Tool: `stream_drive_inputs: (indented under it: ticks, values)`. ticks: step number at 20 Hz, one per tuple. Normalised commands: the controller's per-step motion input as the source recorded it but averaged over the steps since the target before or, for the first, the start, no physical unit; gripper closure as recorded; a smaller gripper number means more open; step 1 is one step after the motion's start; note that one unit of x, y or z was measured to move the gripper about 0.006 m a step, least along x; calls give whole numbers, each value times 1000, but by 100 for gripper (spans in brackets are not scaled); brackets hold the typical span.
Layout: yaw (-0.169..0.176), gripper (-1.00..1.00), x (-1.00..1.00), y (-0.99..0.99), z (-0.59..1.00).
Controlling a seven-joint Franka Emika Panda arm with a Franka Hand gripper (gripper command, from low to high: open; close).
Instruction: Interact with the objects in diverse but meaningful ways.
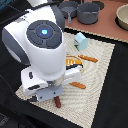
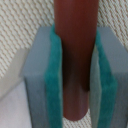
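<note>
Clearly we are in the grasping step: our end effector (image 2: 75, 75) is clamped on the dark red-brown cylindrical toy sausage (image 2: 75, 55), its teal-padded fingers (image 2: 54, 85) pressing both sides. In the exterior view the sausage (image 1: 58, 102) pokes out below the arm at the near edge of the pale woven mat (image 1: 102, 75) on the counter. Next, we judge, comes a straight lift, then placing it elsewhere, perhaps near the pale blue house-shaped carton (image 1: 80, 41).

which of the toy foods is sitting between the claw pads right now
The dark red-brown sausage: it lies between the claw's teal pads. The blue carton and bread loaf lie apart on the mat, untouched.
</note>
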Motion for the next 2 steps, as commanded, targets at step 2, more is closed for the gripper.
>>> stream_drive_inputs:
  ticks: [2]
  values:
    - [-15, -100, 0, 101, -41]
